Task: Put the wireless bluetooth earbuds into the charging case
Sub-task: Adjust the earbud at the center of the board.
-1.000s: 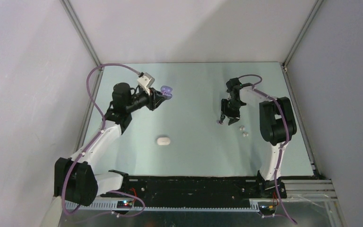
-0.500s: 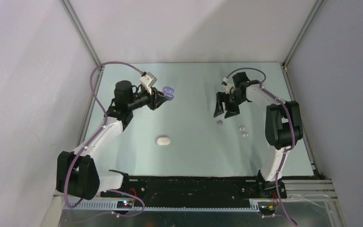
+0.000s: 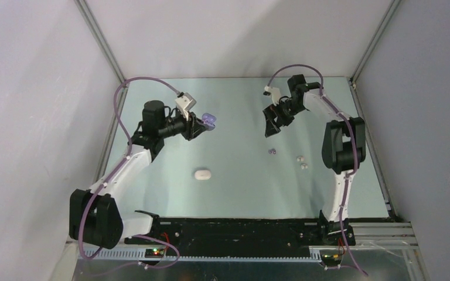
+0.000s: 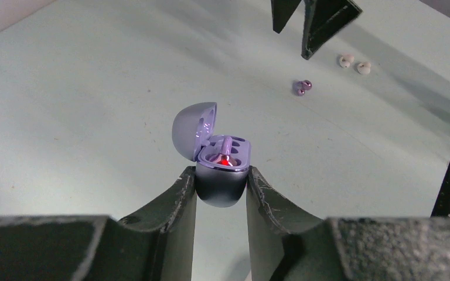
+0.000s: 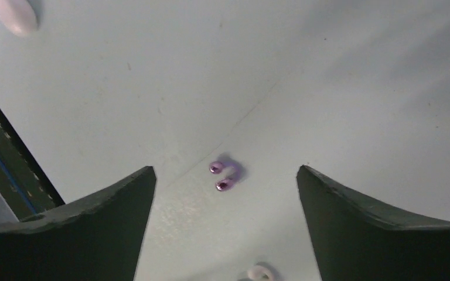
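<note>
My left gripper (image 3: 202, 124) is shut on the purple charging case (image 3: 209, 120) and holds it above the table. In the left wrist view the fingers (image 4: 179, 199) clamp the case body (image 4: 220, 190); its lid (image 4: 192, 124) is open and a red light glows inside. One purple earbud lies on the table, also in the left wrist view (image 4: 302, 87) and the right wrist view (image 5: 222, 175). Two white earbuds (image 3: 302, 162) lie to its right. My right gripper (image 3: 272, 124) is open and empty, raised above and behind the purple earbud (image 5: 225, 171).
A closed white case (image 3: 202, 174) lies on the table toward the near middle, and shows at the top left of the right wrist view (image 5: 14, 14). Grey enclosure walls stand round the table (image 3: 234, 187) on three sides.
My right gripper has risen and drawn back from the purple earbud, which stays on the table. My left gripper has shifted slightly with the purple case.
</note>
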